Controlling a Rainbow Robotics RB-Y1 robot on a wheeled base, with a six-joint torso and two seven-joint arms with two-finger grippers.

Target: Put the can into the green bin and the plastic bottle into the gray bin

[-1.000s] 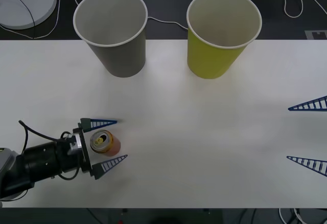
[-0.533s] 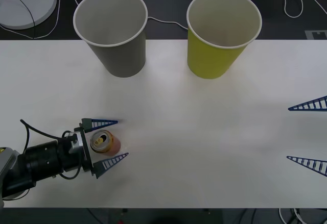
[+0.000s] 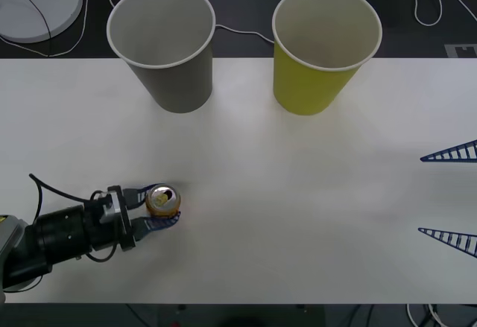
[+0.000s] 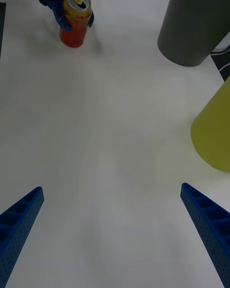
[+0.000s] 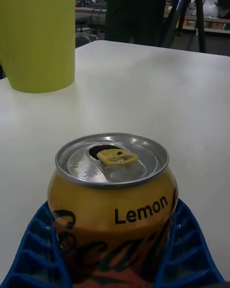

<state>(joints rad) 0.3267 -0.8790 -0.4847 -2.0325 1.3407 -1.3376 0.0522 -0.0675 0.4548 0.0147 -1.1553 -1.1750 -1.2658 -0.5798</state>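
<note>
Gray bin (image 3: 165, 44) left of green bin (image 3: 322, 48) — can (image 3: 162, 201) nearer.

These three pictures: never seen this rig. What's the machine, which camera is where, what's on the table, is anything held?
It is a two-armed robot on a wheeled base, with blue ribbed two-finger grippers. One picture looks down from above the arms; the other two come from cameras on each wrist.

On the white table stand a gray bin and a green bin, both upright at the far side. Nearer the robot stands a small drink can, upright, its top opened.

The left gripper is closed on the can, one finger on each side; the left wrist camera shows it close up, with "Lemon" printed on it. The right gripper waits open at the table's right edge, holding nothing.
</note>
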